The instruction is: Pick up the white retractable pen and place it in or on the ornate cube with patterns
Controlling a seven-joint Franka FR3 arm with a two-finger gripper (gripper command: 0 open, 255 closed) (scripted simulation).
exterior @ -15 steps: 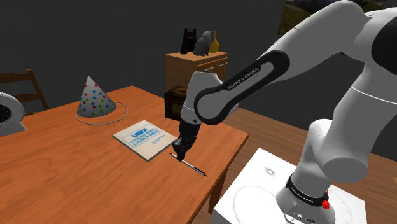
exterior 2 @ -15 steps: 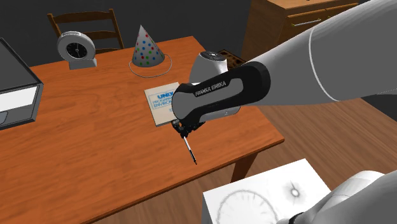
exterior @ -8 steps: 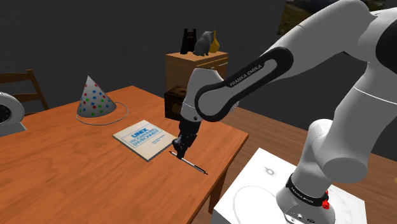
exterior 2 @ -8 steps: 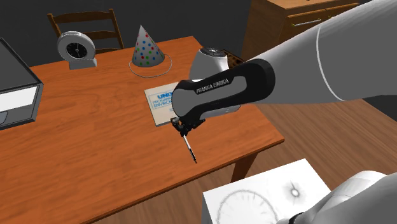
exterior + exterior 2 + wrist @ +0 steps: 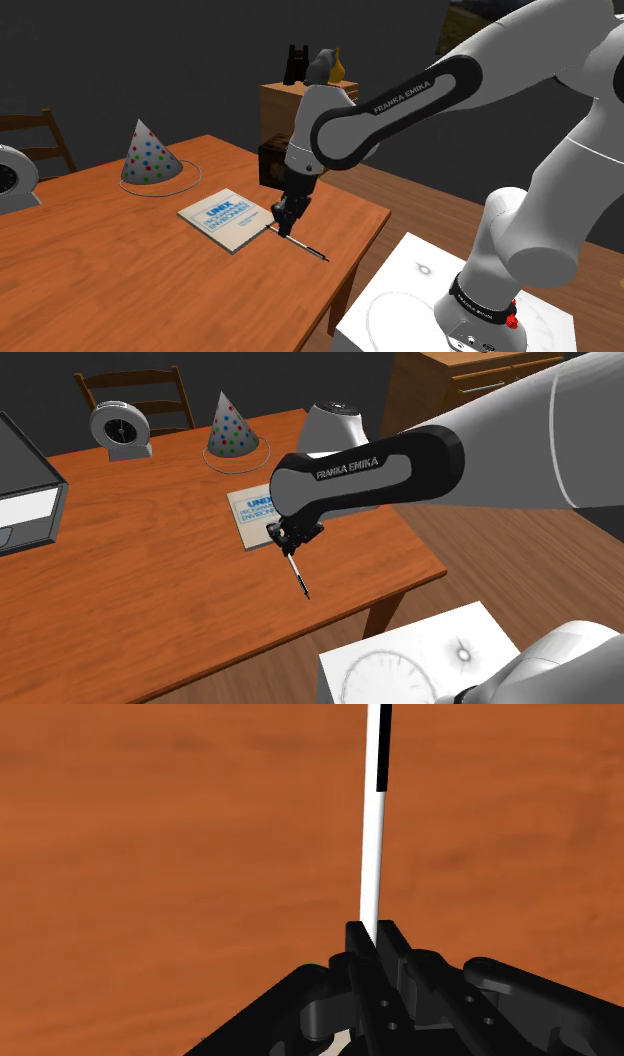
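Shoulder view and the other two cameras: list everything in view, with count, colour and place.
pen: one, white and black, clasped in the gripper, over the table near the book
book: one, white and blue, flat on the table
cone: one, pale with coloured dots, on the table
clock: one, grey, on the table
box: one, grey and white, on the table
cube: one, dark, patterned, behind the arm
chair: one, wooden, behind the table
cabinet: one, wooden, beyond the table
table: one, orange-brown
stand: one, white
arm: one, white, dark joints
gripper: one, black
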